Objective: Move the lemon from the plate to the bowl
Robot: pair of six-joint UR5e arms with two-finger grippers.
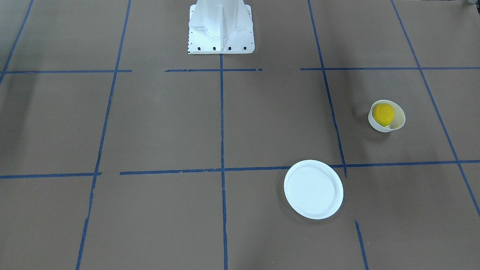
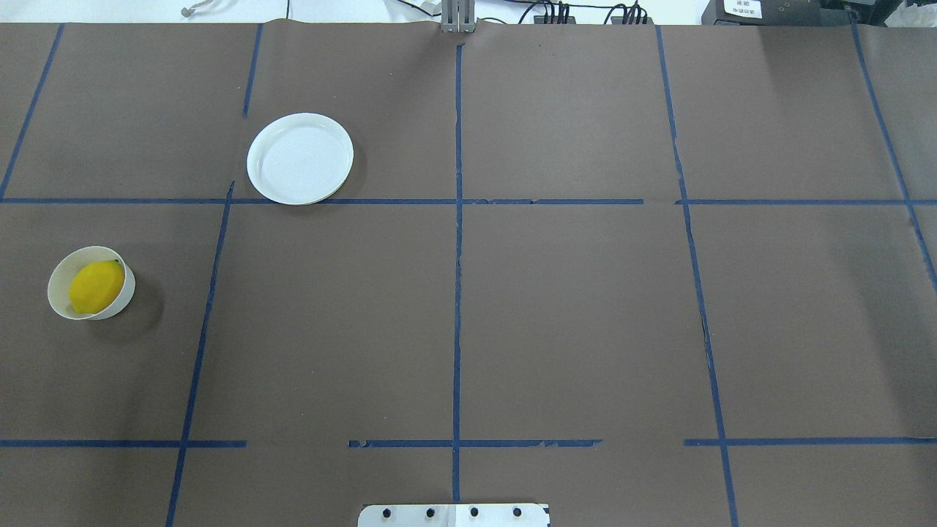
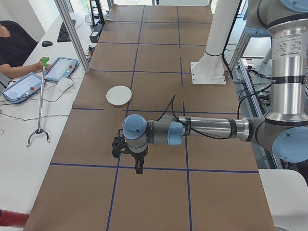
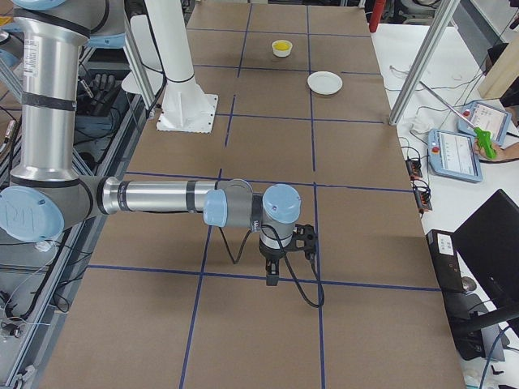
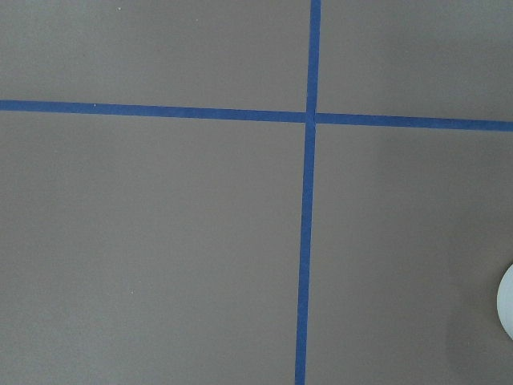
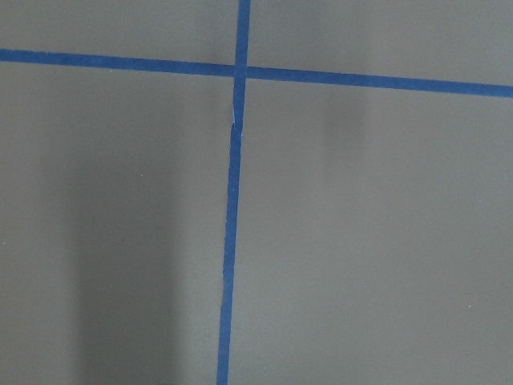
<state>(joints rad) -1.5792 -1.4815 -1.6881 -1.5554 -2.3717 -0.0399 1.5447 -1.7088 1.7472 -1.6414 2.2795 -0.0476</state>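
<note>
The yellow lemon lies inside the small deep white bowl on the robot's left side of the table; both also show in the overhead view, lemon in bowl. The flat white plate is bare and stands apart from the bowl, also in the overhead view. My left gripper hangs high above the table, pointing down. My right gripper does the same on the other side. I cannot tell whether either is open or shut.
The brown table is marked with blue tape lines. The robot's white base stands at the table's edge. An operator and tablets sit at a side bench. A white sliver shows at the left wrist view's right edge.
</note>
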